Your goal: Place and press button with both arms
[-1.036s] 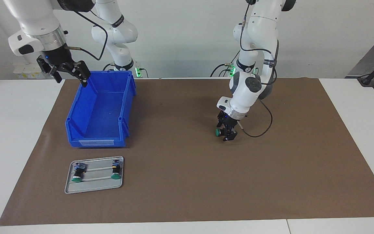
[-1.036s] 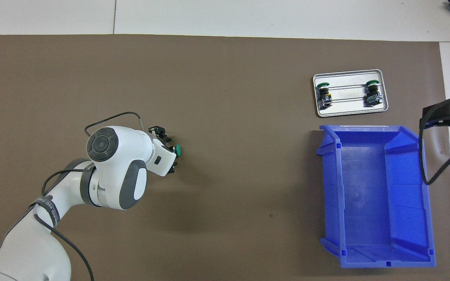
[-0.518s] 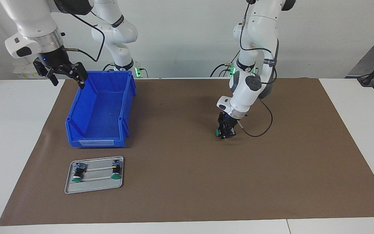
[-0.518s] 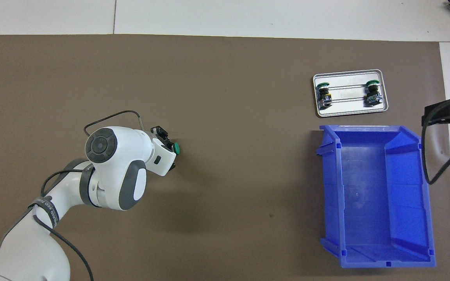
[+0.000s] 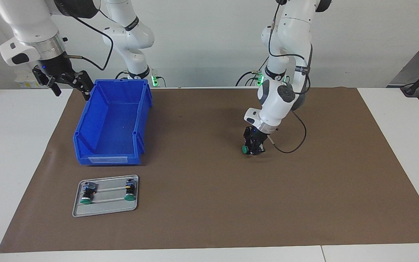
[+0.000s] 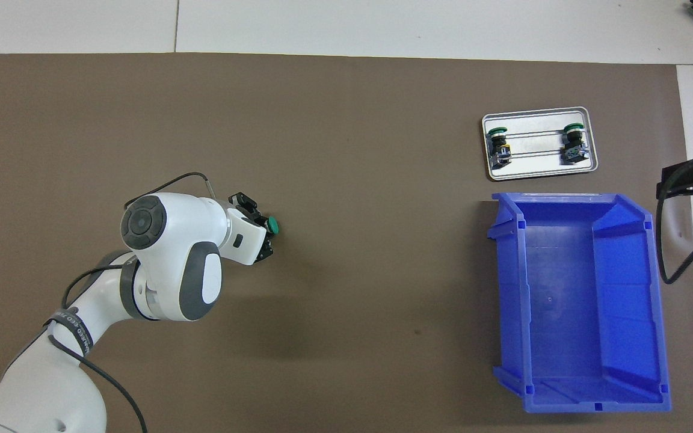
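Gripping the button [image 5: 244, 149] between closed fingers, the left end effector [image 5: 254, 148] sat low over the brown mat [image 5: 209, 203], green cap pointing sideways. The right end effector [image 5: 67, 83] hung spread wide above the blue bin's [image 5: 141, 120] corner.

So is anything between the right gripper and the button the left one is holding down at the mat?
The blue bin does: the right gripper is up by its rim, at the right arm's end. The left gripper has the button mid-mat.
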`<state>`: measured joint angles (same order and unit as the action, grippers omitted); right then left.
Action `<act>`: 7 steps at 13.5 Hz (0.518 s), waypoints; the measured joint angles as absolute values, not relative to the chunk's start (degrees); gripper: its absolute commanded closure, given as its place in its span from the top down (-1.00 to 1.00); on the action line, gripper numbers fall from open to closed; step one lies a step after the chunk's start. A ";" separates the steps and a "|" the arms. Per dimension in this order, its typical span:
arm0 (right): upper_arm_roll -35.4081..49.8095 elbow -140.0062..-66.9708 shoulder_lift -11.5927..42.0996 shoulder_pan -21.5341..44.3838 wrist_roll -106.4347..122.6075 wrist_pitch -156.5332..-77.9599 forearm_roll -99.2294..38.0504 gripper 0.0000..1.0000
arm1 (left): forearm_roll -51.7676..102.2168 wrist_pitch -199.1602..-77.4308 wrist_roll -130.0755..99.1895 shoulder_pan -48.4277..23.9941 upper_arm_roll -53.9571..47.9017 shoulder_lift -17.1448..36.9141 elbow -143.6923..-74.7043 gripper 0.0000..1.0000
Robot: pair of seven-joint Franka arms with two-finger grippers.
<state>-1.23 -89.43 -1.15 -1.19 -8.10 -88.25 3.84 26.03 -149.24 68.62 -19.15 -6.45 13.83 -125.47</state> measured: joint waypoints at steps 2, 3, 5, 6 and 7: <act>-1.11 -90.98 -1.78 -1.09 -8.54 -90.67 3.62 1.00 | 30.20 -149.30 68.83 -19.15 -6.49 14.02 -124.64 -1.00; -0.98 -91.41 -1.94 -1.06 -8.59 -91.63 3.61 1.00 | 33.19 -149.30 69.65 -19.13 -6.49 14.18 -124.15 -1.00; -0.61 -91.65 -2.06 -1.03 -8.77 -92.23 3.62 1.00 | 43.94 -149.02 76.22 -18.68 -6.50 14.41 -123.37 -1.00; -0.44 -91.65 -2.11 -0.97 -8.93 -92.27 3.62 1.00 | 51.67 -148.13 82.25 -18.13 -6.48 14.43 -123.14 -0.95; -0.37 -91.66 -2.17 -0.93 -9.08 -92.27 3.62 1.00 | 60.24 -145.95 89.03 -17.14 -6.47 14.42 -122.90 -0.91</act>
<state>-0.37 -91.66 -2.17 -0.93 -9.08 -92.27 3.62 60.24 -145.95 89.03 -17.14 -6.47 14.42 -122.90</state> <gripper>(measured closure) 0.000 0.665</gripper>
